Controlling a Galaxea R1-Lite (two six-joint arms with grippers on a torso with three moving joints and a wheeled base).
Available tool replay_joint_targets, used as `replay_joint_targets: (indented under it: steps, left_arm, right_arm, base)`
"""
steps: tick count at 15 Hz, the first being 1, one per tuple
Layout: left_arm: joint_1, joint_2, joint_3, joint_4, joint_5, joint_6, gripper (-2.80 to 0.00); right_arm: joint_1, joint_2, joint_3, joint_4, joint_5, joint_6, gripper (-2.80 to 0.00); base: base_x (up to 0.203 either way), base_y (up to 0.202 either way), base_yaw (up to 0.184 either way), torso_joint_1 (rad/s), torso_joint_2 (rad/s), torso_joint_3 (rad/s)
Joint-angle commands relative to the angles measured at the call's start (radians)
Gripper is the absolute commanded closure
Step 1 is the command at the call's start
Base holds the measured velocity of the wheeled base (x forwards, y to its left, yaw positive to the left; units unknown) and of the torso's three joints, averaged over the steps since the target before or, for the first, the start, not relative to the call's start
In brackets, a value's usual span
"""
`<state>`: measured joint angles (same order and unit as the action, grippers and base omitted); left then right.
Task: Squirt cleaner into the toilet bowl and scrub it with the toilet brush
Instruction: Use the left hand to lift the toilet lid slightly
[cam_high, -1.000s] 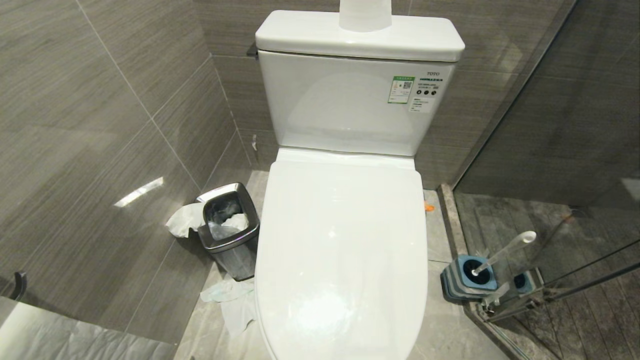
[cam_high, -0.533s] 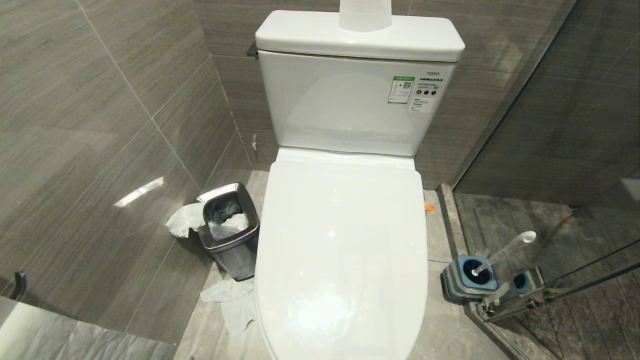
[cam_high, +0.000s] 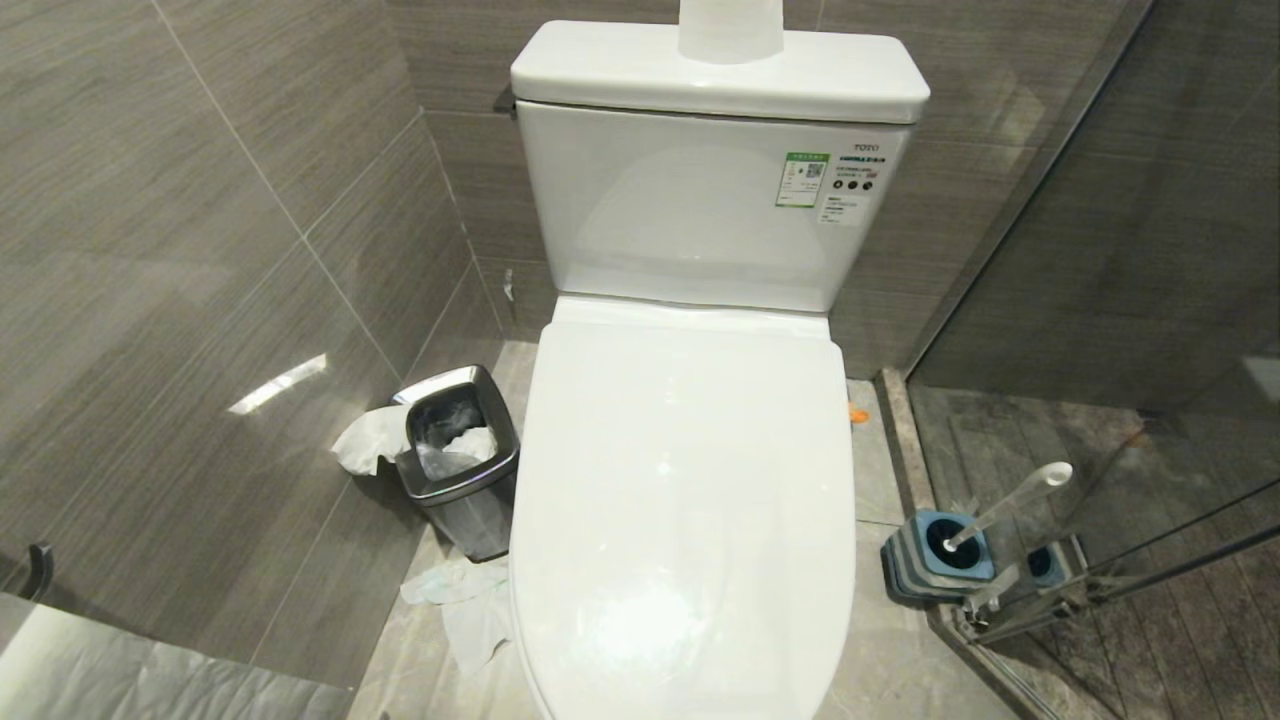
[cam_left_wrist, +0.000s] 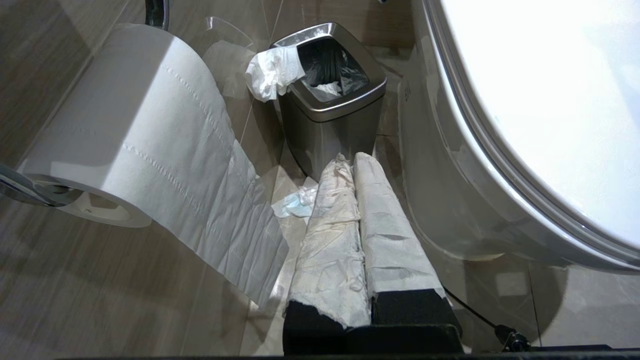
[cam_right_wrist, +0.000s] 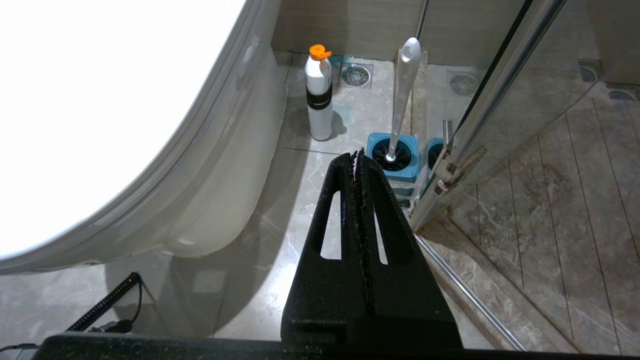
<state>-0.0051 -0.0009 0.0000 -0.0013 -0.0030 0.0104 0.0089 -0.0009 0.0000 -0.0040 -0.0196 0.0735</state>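
We are at the very start: our left end effector (cam_left_wrist: 354, 159) hangs pressed together and empty near the bin (cam_left_wrist: 331, 100), at the toilet's nine o'clock. The lid (cam_high: 690, 500) covers the toilet bowl, so lifting it likely comes first. Our right end effector (cam_right_wrist: 358, 154) is pinched together on nothing, with the bottle (cam_right_wrist: 319, 95) and toilet brush (cam_right_wrist: 403, 95) in its holder (cam_right_wrist: 392, 157) at the toilet's three o'clock.

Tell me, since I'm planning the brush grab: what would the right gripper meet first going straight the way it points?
Probably the toilet brush in its blue holder: the shut right gripper points at the holder's near edge, though depth is unclear.
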Motion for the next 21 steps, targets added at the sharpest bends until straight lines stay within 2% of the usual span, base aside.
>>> replay_joint_targets:
  steps: [1,21]
  left_arm:
    - [0.0,0.001,0.002,0.0,0.0,0.0,0.0]
    - [0.001,0.001,-0.005,0.012,-0.005,0.022,0.0]
  right_arm:
    - [0.0,0.001,0.0,-0.001,0.0,0.0,0.0]
    - [0.0,0.001,0.0,-0.001,0.0,0.0,0.0]
  base:
    - [0.0,0.0,0.0,0.0,0.0,0.0]
    - [0.0,0.0,0.0,0.0,0.0,0.0]
